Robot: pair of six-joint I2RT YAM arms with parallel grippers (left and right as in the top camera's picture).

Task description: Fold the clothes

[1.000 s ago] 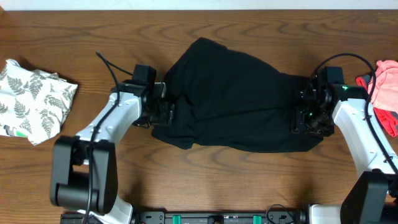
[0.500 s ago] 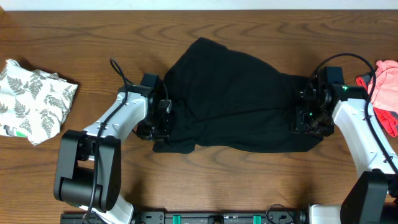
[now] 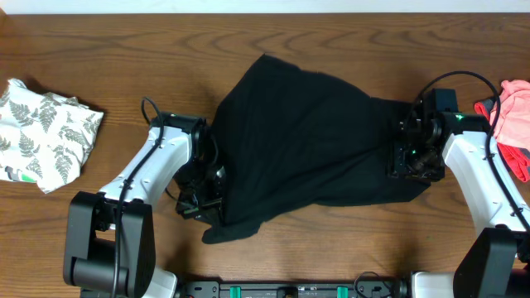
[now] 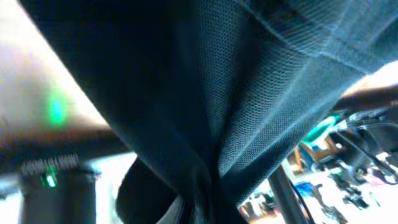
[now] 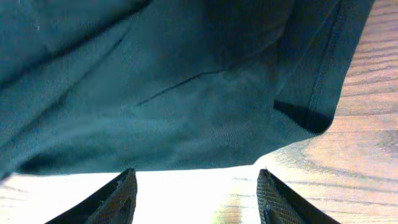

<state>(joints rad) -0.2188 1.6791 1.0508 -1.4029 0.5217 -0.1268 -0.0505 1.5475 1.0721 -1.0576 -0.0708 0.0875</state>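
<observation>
The large black garment [image 3: 306, 141] lies spread across the middle of the wooden table [image 3: 348, 248]. My left gripper [image 3: 203, 201] is shut on its left edge, and the cloth bunches into folds there; in the left wrist view the dark mesh fabric [image 4: 217, 93] fills the upper middle of the frame and hides the fingers. My right gripper [image 3: 411, 161] sits at the garment's right edge. In the right wrist view it [image 5: 196, 190] stands open with nothing between its fingers [image 5: 121, 199], and the black fabric [image 5: 186, 81] lies just ahead of them.
A white fern-print cloth [image 3: 45, 132] lies crumpled at the far left of the table. A pink piece [image 3: 515, 112] with a red-trimmed one sits at the right edge, close beside my right arm.
My left gripper has shut on the garment's left edge and moved toward the front of the table, dragging that edge with it. The right arm has not moved.
</observation>
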